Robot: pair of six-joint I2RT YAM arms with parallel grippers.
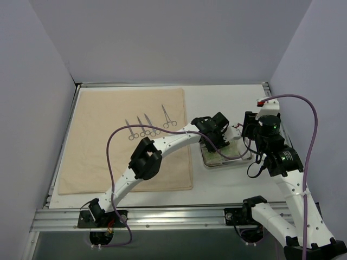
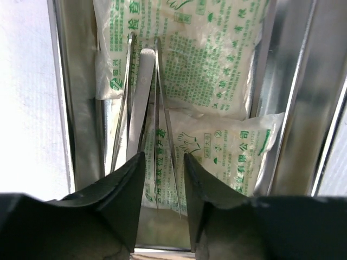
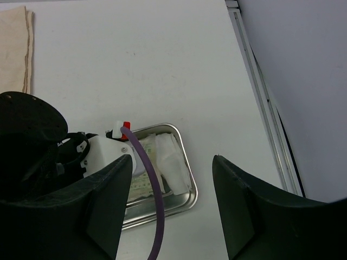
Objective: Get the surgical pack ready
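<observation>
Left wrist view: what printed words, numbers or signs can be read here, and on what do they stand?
"检查", as far as it reads: large green print on the upper packet.
"有限公司", as far as it reads: green line on the lower packet.
All smaller green print on both: too blurred to read.

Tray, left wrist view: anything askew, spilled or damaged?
Nothing spilled or damaged. The tweezers lie lengthwise on two overlapping green packets inside the tray, legs slightly splayed. The left pincer stands open over their near ends.
</observation>
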